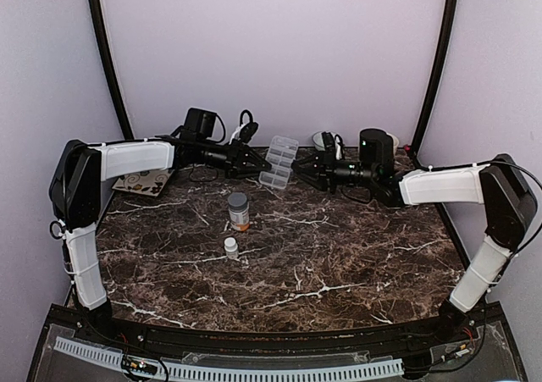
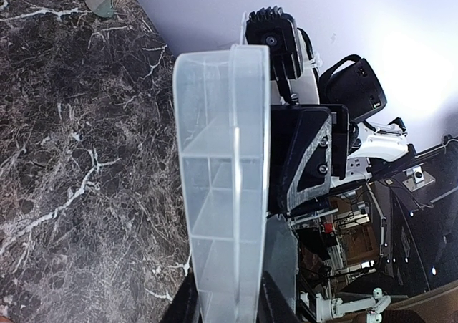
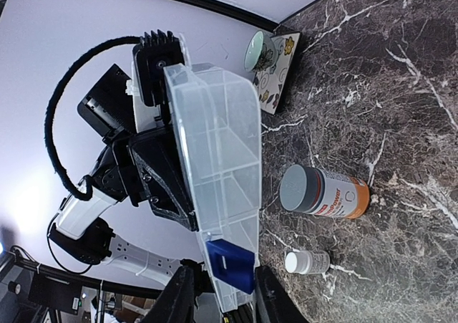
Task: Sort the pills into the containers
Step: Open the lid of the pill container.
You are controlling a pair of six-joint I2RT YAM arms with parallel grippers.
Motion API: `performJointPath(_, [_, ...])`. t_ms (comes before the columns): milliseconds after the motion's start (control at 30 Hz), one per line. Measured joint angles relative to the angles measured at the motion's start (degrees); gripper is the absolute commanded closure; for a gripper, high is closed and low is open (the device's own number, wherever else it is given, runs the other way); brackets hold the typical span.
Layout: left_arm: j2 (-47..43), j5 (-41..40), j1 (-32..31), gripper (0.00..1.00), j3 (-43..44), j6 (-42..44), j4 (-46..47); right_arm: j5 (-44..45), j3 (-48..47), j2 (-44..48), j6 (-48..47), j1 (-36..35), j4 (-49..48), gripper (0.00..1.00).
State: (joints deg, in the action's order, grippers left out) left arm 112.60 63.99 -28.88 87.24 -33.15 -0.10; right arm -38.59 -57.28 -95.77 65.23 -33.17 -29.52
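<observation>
Clear plastic rectangular organiser box (image 1: 279,162) sits raised off the dark brown marble-patterned surface (image 1: 339,255), at its far side, between the two arms. It is tilted on edge, so its rows of small compartments face sideways in both wrist views. A blue clasp (image 3: 230,263) sits at the end nearest the right arm.

The left hand (image 1: 258,168) pinches the box's left end. In the left wrist view its fingers (image 2: 275,301) press against both faces of the plastic. The right hand (image 1: 296,168) straddles the opposite end by the clasp, one finger on each side. Its fingers are still part open, so this hand does not grip the box yet.

An amber plastic bottle with a grey cap and white label (image 1: 239,211) stands upright near the middle of the surface. A tiny white bottle (image 1: 230,246) stands just in front of it, apart from it. A square patterned tile (image 1: 144,181) lies at the far left.
</observation>
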Motion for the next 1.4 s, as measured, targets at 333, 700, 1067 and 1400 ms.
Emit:
performJointPath(333, [0.26, -0.24, 0.0, 0.99, 0.0, 0.61, -0.42, 0.0, 0.2, 0.98, -0.44, 0.26, 0.0, 0.79])
performJointPath(700, [0.76, -0.61, 0.0, 1.0, 0.0, 1.01, -0.96, 0.04, -0.17, 1.16, -2.01, 0.28, 1.77, 0.81])
performJointPath(1067, [0.76, -0.59, 0.0, 0.99, 0.02, 1.01, -0.96, 1.05, -1.57, 1.11, -4.92, 0.28, 6.82, 0.84])
performJointPath(1400, [0.76, -0.5, 0.0, 0.99, 0.02, 1.07, -0.98, 1.16, -3.5, -0.31, -5.99, 0.31, 8.31, 0.98])
